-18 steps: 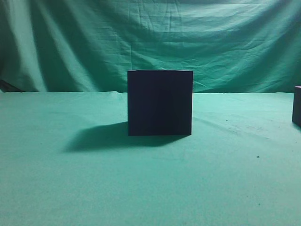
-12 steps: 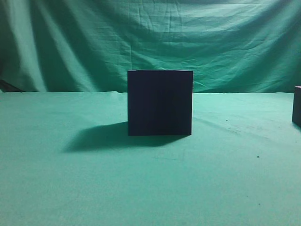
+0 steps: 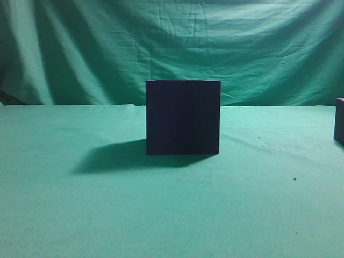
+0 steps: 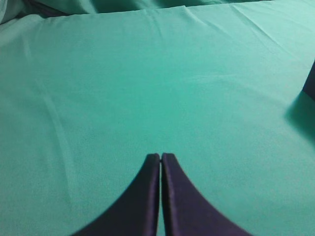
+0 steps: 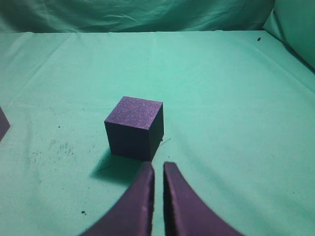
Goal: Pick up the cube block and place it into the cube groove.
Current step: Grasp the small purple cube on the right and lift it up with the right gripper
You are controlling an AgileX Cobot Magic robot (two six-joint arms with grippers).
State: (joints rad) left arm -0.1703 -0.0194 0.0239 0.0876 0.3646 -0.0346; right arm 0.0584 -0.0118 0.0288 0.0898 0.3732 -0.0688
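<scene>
The cube groove [image 3: 183, 117] is the large dark navy box standing in the middle of the green cloth in the exterior view; its opening does not show. The cube block [image 5: 134, 127] is a small matte dark cube on the cloth in the right wrist view, and a sliver of it shows at the right edge of the exterior view [image 3: 339, 121]. My right gripper [image 5: 158, 166] is just short of the block, slightly to its right, its fingers shut with only a thin slit and holding nothing. My left gripper [image 4: 161, 156] is shut and empty over bare cloth.
Green cloth covers the table [image 3: 107, 215] and hangs as a backdrop [image 3: 161, 43]. A dark corner of the big box shows at the right edge of the left wrist view [image 4: 310, 83] and at the left edge of the right wrist view [image 5: 2, 123].
</scene>
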